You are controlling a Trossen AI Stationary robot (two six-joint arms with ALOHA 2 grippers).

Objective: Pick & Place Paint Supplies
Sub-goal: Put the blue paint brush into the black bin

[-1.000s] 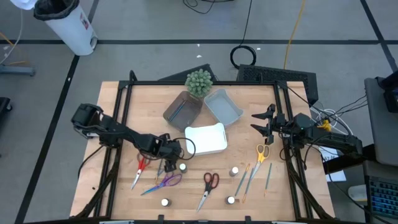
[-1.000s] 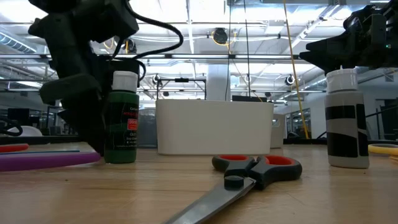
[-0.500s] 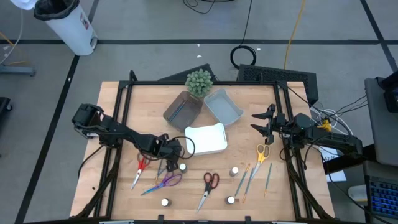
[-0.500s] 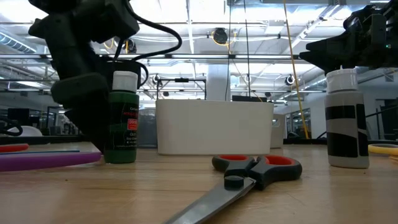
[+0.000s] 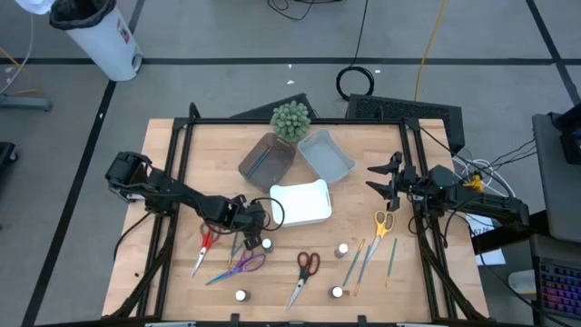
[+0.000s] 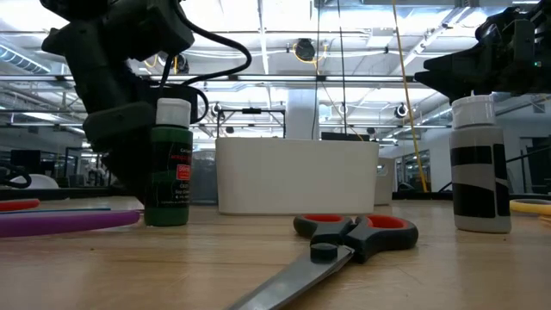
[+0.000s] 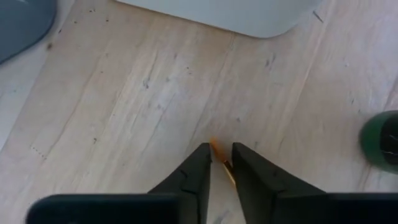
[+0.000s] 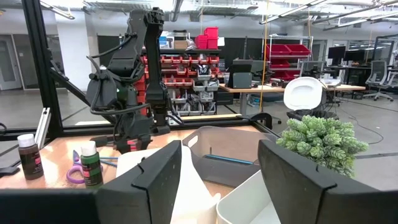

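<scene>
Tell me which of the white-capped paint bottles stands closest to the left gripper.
The green bottle, right beside the left gripper, just below the white tray. The other three bottles stand apart from it, toward the table's front edge and right half.

the table (image 5: 182, 154) is pale wood, matt, with visible grain and small dark scuffs. the white tray (image 5: 304, 202) looks like smooth plastic with a slight sheen. the red scissors (image 6: 344, 245) have glossy plastic handles and dull grey metal blades. the green bottle (image 6: 168, 168) is shiny, with a matt white cap and a paper label. the left gripper (image 7: 216, 167) has matt black fingers, probably plastic, closing around a thin orange brush (image 7: 219, 158) of smooth finish.
</scene>
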